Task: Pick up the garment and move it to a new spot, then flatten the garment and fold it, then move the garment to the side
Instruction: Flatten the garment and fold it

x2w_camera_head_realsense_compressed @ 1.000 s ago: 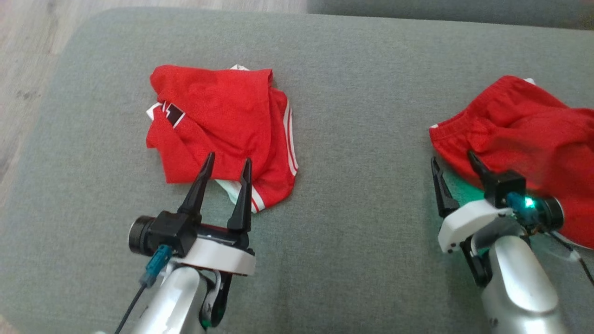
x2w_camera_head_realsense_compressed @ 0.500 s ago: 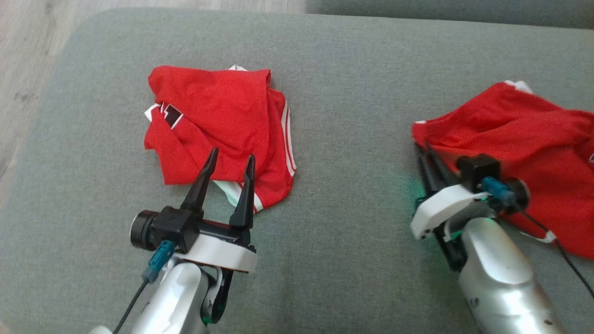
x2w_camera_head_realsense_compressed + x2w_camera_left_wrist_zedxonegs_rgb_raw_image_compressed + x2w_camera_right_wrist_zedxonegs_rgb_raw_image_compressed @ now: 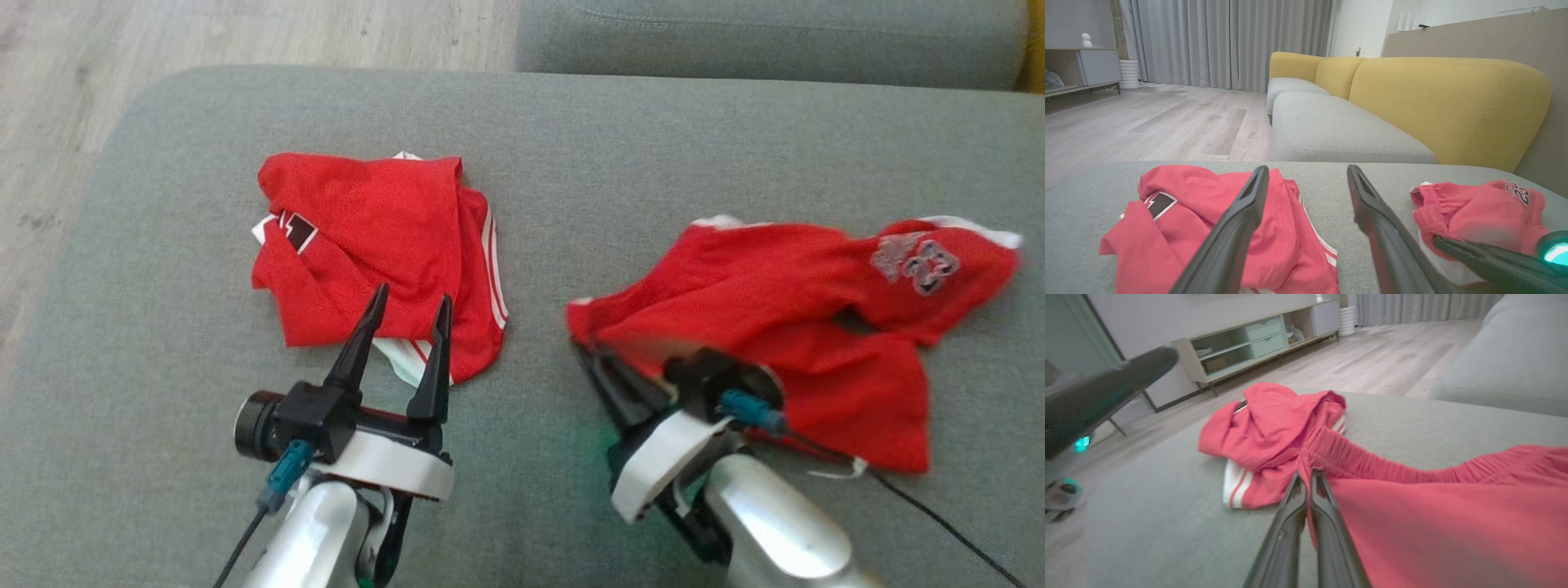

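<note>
The right tool [image 3: 1305, 477] is clamped on the elastic waistband of the crumpled red mesh shorts [image 3: 784, 327], which lie to its right on the grey sofa cushion [image 3: 571, 163]. The left tool [image 3: 412, 292], jaws apart, hovers at the near edge of a folded red jersey [image 3: 367, 229].

Quick count: two red garments, the left garment [image 3: 375, 237] and the right garment [image 3: 800, 343]. Two claws, left claw [image 3: 413, 292] and right claw [image 3: 1305, 475], two dark fingers [image 3: 357, 347] apiece. Also one grey cushion [image 3: 571, 147], one yellow sofa [image 3: 1445, 102], one low cabinet [image 3: 1257, 339].
</note>
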`<state>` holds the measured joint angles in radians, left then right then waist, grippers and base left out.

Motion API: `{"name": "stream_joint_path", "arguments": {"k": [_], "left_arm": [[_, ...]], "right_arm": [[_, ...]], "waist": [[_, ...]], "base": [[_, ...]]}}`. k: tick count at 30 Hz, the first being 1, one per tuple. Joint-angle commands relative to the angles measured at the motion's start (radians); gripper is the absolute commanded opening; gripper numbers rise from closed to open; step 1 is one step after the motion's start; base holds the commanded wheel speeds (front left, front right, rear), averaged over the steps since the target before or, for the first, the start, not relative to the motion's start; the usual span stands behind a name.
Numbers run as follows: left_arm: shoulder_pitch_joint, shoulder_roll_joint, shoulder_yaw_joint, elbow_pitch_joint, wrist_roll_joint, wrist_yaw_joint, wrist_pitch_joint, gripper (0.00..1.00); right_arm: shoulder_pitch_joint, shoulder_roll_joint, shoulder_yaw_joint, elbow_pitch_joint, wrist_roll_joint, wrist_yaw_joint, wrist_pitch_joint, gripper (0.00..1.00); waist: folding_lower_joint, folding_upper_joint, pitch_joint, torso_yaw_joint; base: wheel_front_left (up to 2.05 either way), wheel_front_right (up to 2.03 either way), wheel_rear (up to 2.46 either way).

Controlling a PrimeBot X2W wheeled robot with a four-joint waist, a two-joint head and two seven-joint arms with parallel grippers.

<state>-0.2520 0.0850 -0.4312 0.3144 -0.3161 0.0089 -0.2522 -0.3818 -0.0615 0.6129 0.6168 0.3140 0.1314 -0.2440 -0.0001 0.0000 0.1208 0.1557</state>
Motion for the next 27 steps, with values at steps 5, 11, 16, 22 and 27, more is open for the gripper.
{"name": "stream_joint_path", "arguments": {"k": [5,11,16,22,27], "left_arm": [[-0.012,0.013,0.027,-0.04,-0.004,0.004,-0.01,1.0],[-0.024,0.01,0.019,-0.047,-0.002,0.003,-0.009,1.0],[-0.043,0.005,0.014,-0.046,-0.004,0.003,-0.009,1.0],[-0.053,0.005,0.023,-0.044,-0.006,0.006,-0.009,1.0],[-0.053,0.009,0.033,-0.044,-0.006,0.009,-0.009,1.0]], "right_arm": [[-0.008,-0.033,0.073,-0.099,0.064,-0.001,0.05,0.0],[-0.056,-0.074,0.036,-0.077,0.063,-0.001,0.083,0.0],[-0.108,-0.092,-0.006,0.008,0.028,-0.001,0.105,0.0],[-0.158,-0.074,-0.034,0.134,-0.055,-0.001,0.105,1.0],[-0.162,-0.04,-0.08,0.159,-0.108,-0.001,0.044,1.0]], "waist": [[0.0001,0.0,0.005,0.013],[0.0001,0.0,0.036,0.029],[0.0001,0.0,0.064,0.044],[0.0001,0.0,0.078,0.035],[0.0001,0.0,0.069,-0.001]], "base": [[0.0,0.0,0.0],[0.0,0.0,0.0],[0.0,0.0,0.0],[0.0,0.0,0.0],[0.0,0.0,0.0]]}}
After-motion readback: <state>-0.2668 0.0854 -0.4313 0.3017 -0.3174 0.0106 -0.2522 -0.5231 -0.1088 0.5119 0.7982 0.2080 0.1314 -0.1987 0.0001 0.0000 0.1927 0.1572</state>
